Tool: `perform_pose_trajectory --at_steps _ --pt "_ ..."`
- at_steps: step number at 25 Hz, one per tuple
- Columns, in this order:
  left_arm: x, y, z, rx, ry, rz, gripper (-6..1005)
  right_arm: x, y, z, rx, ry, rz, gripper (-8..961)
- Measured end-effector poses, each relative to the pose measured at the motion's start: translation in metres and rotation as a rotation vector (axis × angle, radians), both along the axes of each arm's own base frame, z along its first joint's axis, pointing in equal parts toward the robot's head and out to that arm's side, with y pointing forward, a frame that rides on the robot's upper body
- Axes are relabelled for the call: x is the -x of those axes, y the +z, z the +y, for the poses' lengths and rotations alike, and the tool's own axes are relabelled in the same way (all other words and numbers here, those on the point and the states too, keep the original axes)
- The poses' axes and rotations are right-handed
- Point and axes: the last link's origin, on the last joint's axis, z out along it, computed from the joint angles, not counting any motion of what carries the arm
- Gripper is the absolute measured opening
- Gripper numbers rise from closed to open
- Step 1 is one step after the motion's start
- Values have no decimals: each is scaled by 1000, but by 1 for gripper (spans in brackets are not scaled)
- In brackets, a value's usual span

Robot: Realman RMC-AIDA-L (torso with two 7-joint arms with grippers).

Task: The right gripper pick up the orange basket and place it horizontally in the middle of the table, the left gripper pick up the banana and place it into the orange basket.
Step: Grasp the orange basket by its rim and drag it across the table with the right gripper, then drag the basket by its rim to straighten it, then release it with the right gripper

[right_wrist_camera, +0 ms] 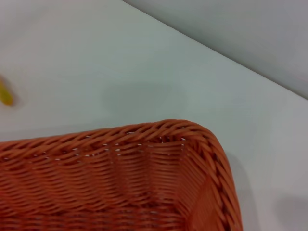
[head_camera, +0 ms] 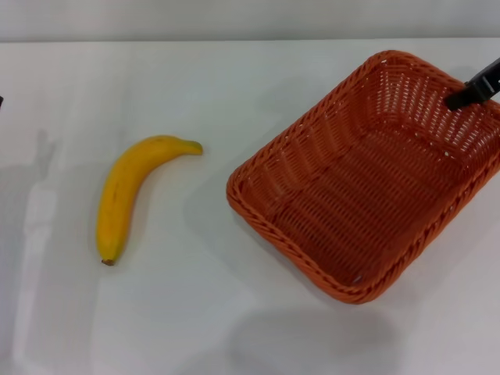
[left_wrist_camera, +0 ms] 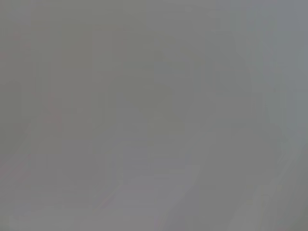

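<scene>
While the basket (head_camera: pixel 367 183) sat on the white desk (head_camera: pixel 234 312), it lay at an angle rather than square to the desk's edge, one corner pointing toward the far right and the opposite corner toward the near middle. Its hollow was open to the head camera, and the woven floor showed bare. The right end effector (head_camera: pixel 469 92) reached in from the right edge of the head view as a slim black bar, its tip at the basket's far right wall, just over the braided rim; whether it was spread wide, drawn narrow or gripping the weave could not be told, since only that one dark bar showed. In the right wrist view the basket's rim (right_wrist_camera: pixel 159 132) and one rounded corner filled the lower part of the picture, with bare desk (right_wrist_camera: pixel 144 72) beyond.

The banana (head_camera: pixel 125 195) lay flat on the desk to the left of the basket, apart from it, with its stem toward the basket's far side and its brown tip toward the near edge. A blurred yellow scrap at the edge of the right wrist view was probably that banana (right_wrist_camera: pixel 6 94).

The left end effector was out of sight; its wrist camera gave only a plain grey blur.
</scene>
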Motion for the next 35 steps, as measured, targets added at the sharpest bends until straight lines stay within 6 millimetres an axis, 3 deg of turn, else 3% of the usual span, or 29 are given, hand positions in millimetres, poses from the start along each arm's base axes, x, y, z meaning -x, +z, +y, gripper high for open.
perform_pose_trajectory --at_steps 17,27,35 --pt "-3 2 4 -6 -12 7 885 1 51 -5 -13 -132 271 171" --pt "-3 5 6 -11 -16 13 885 7 63 -4 -61 -195 416 172" --pt "-5 9 11 -17 -25 32 884 -13 70 -10 -119 -288 603 179"
